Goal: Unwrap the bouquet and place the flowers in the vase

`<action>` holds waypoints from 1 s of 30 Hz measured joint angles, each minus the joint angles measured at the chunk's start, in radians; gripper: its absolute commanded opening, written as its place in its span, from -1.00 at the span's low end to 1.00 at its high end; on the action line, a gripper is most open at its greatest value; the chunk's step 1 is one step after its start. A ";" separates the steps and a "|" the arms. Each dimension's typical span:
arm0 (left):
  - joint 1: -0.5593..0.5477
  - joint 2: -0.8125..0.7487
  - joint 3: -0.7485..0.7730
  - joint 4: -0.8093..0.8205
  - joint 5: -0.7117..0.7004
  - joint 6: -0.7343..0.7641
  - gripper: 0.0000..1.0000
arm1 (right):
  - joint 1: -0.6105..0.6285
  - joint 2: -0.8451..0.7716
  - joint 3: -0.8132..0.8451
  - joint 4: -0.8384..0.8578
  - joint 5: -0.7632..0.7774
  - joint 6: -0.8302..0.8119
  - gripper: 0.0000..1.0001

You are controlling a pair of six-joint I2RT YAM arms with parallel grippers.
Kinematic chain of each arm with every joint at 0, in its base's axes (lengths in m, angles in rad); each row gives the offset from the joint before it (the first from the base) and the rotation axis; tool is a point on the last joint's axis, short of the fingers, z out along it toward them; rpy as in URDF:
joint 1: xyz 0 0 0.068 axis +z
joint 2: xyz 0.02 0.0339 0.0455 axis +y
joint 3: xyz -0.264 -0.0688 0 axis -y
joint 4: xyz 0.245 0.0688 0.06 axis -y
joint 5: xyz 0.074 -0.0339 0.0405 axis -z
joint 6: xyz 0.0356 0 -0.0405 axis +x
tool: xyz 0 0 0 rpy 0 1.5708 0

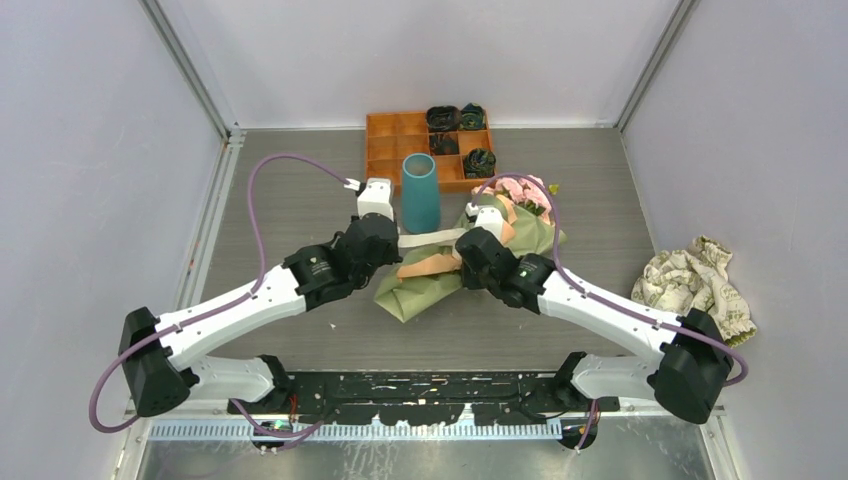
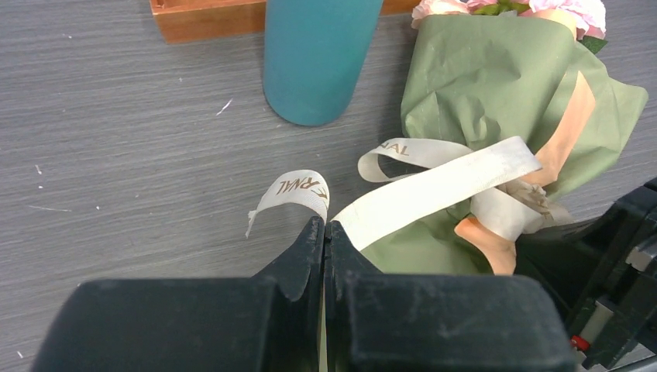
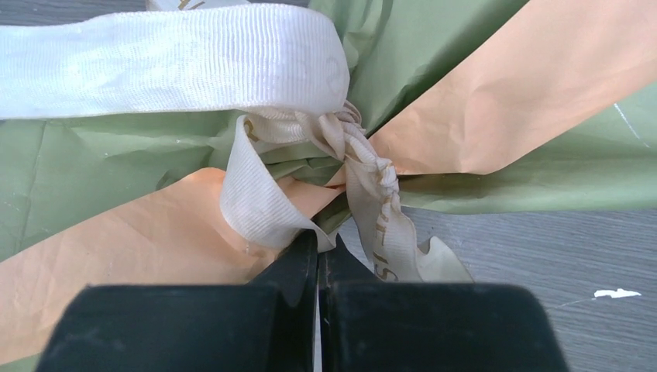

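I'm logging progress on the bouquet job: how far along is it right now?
Done: nothing finished; the knot is tied and paper wraps the flowers. In hand: the left gripper pinches one ribbon end, the right gripper pinches a loop by the knot. Left: untie, unwrap, fill the vase, which holds no flowers.
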 measured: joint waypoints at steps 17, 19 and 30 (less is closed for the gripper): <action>0.001 0.033 0.000 0.001 0.043 -0.043 -1.00 | 0.000 -0.021 -0.048 -0.040 -0.025 0.013 -0.92; 0.001 0.033 0.000 0.001 0.043 -0.043 -1.00 | 0.000 -0.016 -0.048 -0.040 -0.027 0.013 -0.99; 0.001 -0.010 -0.032 -0.005 0.020 -0.044 -1.00 | 0.000 -0.208 -0.034 -0.195 0.091 0.069 -0.99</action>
